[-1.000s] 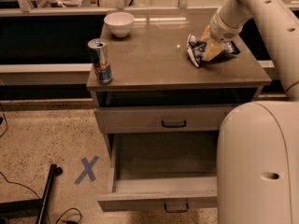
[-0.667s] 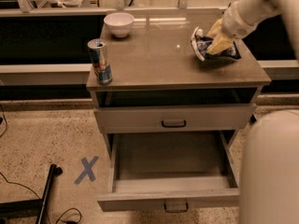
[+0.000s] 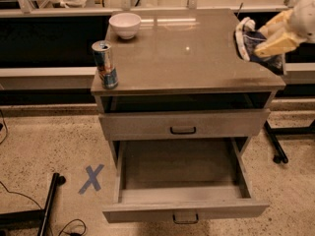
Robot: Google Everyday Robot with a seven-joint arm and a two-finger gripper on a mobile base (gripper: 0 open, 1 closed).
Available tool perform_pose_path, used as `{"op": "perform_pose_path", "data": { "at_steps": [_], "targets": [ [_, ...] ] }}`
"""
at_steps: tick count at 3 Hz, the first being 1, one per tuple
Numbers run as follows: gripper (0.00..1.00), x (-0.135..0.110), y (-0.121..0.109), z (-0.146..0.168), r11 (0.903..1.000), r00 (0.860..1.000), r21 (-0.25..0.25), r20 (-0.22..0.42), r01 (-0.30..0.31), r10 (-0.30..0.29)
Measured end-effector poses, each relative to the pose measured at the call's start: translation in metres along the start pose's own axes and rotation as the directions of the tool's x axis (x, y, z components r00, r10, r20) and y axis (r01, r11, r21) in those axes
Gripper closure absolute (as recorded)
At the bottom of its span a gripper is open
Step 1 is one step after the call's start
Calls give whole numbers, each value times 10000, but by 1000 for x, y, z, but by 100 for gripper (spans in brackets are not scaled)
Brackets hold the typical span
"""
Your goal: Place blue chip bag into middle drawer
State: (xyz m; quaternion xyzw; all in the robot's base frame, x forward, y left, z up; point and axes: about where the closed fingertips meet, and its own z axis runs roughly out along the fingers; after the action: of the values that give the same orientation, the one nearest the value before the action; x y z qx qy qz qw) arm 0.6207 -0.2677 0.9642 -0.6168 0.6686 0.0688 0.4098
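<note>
End effector (image 3: 260, 43) clamped on bag (image 3: 244, 42) at right edge of table (image 3: 187, 58). Drawer (image 3: 182, 208) stands open below. Can (image 3: 105, 64) front-left, bowl (image 3: 125, 24) behind it.

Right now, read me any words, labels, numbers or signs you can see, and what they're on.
"X": blue tape mark on the floor.
Drink can: print too blurred to read.
Blue chip bag, held by the gripper at the right edge of the countertop: print unreadable.
</note>
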Motion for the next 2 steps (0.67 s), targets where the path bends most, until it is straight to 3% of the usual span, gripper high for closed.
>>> {"op": "perform_pose_path", "data": {
  "at_steps": [1, 2],
  "targets": [
    [100, 10, 60, 1, 9849, 9885, -958, 330, -1440, 1478],
    [100, 2, 114, 25, 9555, 9690, -1972, 700, -2193, 2369]
  ]
}}
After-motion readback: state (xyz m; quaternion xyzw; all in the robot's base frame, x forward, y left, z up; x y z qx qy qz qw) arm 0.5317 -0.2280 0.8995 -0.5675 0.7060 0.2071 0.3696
